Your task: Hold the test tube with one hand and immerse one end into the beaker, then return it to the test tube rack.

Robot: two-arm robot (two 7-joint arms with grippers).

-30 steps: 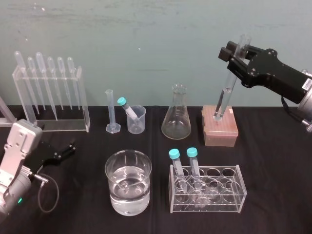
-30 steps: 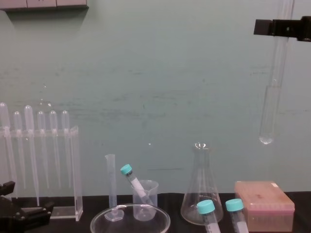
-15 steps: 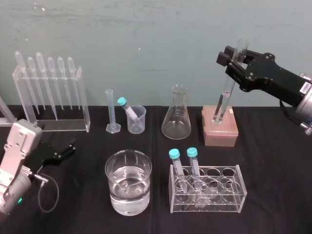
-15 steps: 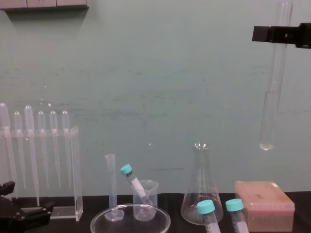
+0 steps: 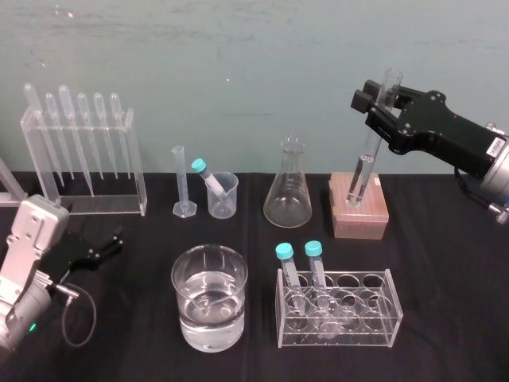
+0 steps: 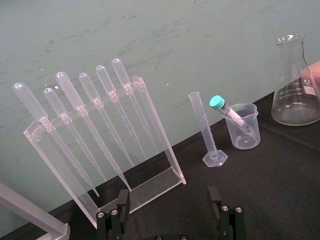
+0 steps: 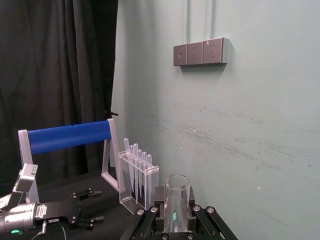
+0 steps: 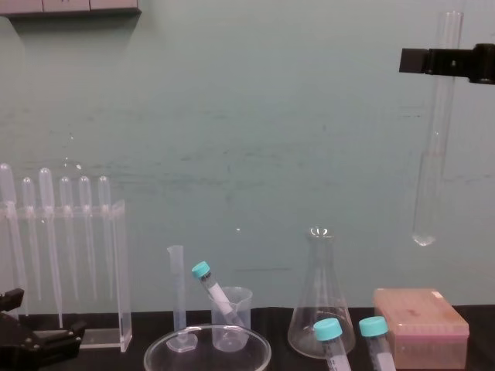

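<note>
Lower than a second ago, the right pincer (image 5: 382,99) has brought the test tube (image 5: 367,153) down in the air above the pink box. From the chest view the tube's rounded bottom hangs above the box's top, apart from it, and nothing of it is in a hole. The pincer's black fingers are clamped on the tube near its open upper end. The glass is not quite upright: its top leans toward the box's right side, its bottom sits over the box's left part. In the right wrist view the tube's open mouth (image 7: 176,192) stands up between the two fingers.

Just beside the box, on its left, stands the conical flask (image 5: 288,188), and the two do not touch. The beaker (image 5: 209,298), part full of clear water, sits well apart from the box, leftward and nearer the robot. A clear acrylic rack (image 5: 339,312) with two teal-capped tubes stands in front of the pink box, between it and the robot.

Far to the left of the box, the left pincer (image 5: 102,248) lies parked low on the black tabletop (image 5: 445,302), its fingers spread wide with nothing in them
</note>
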